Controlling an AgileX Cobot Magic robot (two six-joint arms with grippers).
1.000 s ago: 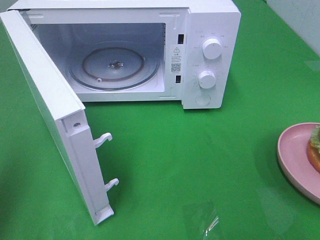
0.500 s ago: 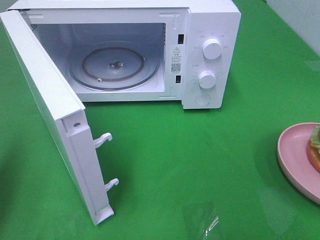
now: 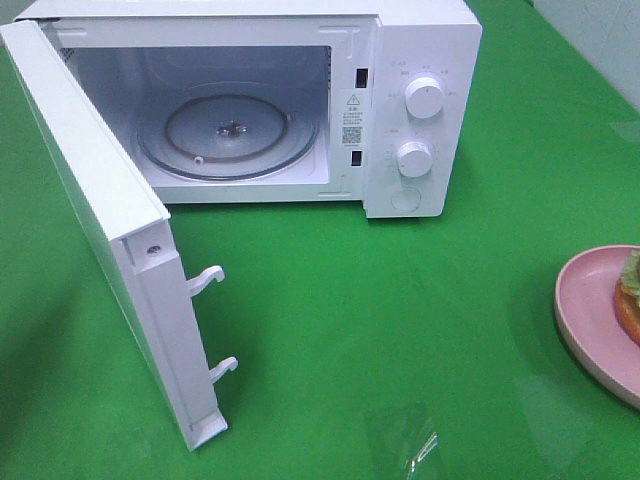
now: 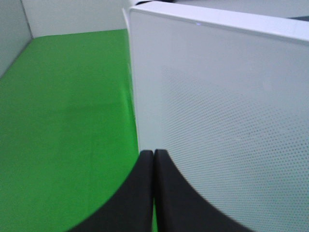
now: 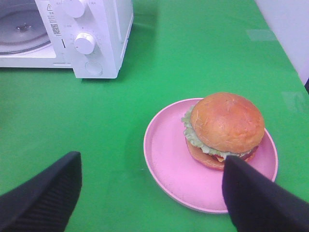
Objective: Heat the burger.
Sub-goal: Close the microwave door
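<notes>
1. Left claw [image 4: 153, 191] was fully closed on nothing, its two dark fingers pressed flat together at the lower centre of the left wrist view, just before the perforated outer face of the microwave door [image 4: 222, 121].
2. Right claw [image 5: 152, 193] stood wide apart and empty: one dark finger [image 5: 41, 198] sat in the lower left of the right wrist view and the other at the lower right, overlapping the near rim of the pink plate [image 5: 169, 164].
3. Neither claw showed in the exterior high view.
4. In that view the right edge cut off the pink plate [image 3: 590, 310] and most of the burger [image 3: 630, 300]; only a sliver of lettuce and orange layer showed.
5. A clear, glinting scrap [image 3: 425, 448] lay on the green desk [image 3: 400, 300] near the bottom edge; what it was could not be made out.
6. Counted: one white microwave [image 3: 420, 110] with its door [image 3: 110, 230] swung open, two round knobs, one round button below them, one glass turntable [image 3: 228, 132], two door latch hooks, one plate, one burger.
7. The burger [image 5: 224, 128] sat on the right side of the plate, well apart from the microwave [image 5: 96, 34], at centre right of the right wrist view.
8. It had a glossy golden-brown bun, a pale green lettuce frill, a little yellow cheese and an orange-red base.
</notes>
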